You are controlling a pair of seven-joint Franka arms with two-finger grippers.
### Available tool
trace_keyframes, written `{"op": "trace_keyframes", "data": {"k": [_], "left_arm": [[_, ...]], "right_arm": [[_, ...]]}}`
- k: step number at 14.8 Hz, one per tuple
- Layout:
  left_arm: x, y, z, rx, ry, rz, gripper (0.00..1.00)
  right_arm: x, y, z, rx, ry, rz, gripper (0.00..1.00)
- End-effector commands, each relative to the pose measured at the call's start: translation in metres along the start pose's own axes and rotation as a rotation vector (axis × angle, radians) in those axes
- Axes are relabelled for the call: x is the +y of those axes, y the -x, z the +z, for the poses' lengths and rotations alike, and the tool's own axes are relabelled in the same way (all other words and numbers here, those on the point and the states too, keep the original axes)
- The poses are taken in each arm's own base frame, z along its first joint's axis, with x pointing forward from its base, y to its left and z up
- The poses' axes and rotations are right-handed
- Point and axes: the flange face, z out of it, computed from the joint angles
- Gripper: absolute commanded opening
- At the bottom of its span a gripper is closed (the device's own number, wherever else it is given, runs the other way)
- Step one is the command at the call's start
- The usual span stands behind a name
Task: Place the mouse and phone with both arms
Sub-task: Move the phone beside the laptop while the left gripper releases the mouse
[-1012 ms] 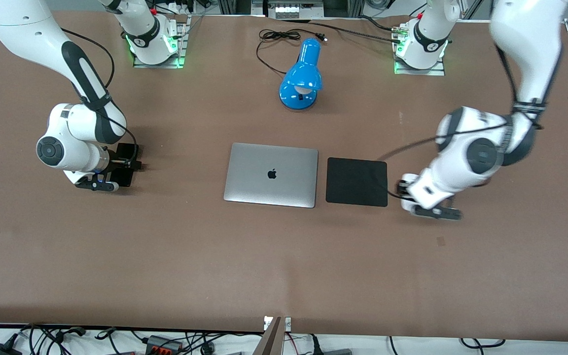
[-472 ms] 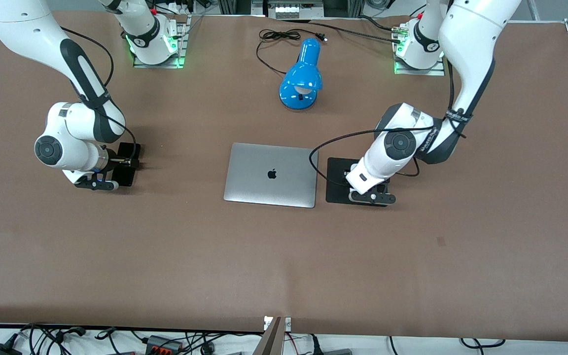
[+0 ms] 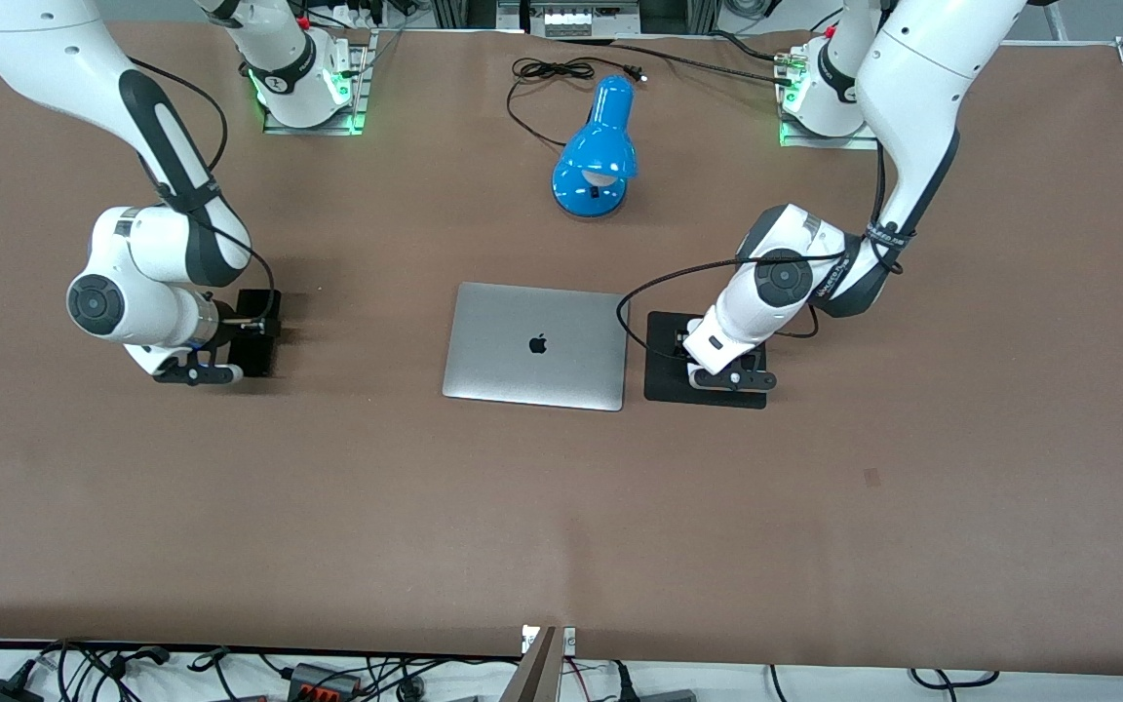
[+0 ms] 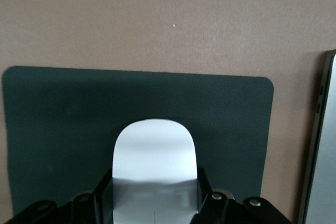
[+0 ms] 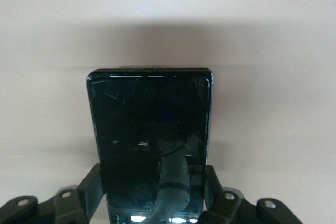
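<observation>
Left wrist view alone shows mouse over mouse pad.

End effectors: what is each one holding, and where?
Left end effector grips the mouse by its sides at one end; right end effector grips the phone by its long edges.

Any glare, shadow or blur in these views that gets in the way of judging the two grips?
Front view: sharp and evenly lit; the left arm hides the mouse over the mouse pad. Left wrist view: the mouse is pale and smooth, shaded between the left gripper fingers. Right wrist view: the phone mirrors the right gripper; a dark shadow lies on the table.
</observation>
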Motion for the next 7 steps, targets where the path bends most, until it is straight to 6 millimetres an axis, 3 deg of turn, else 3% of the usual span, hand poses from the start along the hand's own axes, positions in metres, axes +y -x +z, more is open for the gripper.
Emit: {"op": "trace_keyframes", "data": {"k": [1,3,5,7], "left_arm": [[0.001,0.001,0.000,0.017,-0.005,-0.011,0.40],[-0.002,-0.001,-0.001,0.017,-0.005,-0.014,0.49],[-0.005,-0.003,-0.002,0.020,-0.005,-0.020,0.83],[-0.006,-0.006,-0.007,0.028,-0.002,-0.024,0.99]], "right_arm": [[-0.057,-0.012,-0.031,0.034,-0.027,-0.021,0.09],[-0.101,-0.009,-0.021,0.018,-0.024,0.035,0.09],[-0.145,0.000,-0.017,0.013,-0.009,0.064,0.09],[-0.179,0.009,-0.005,-0.002,-0.002,0.097,0.09]]}}
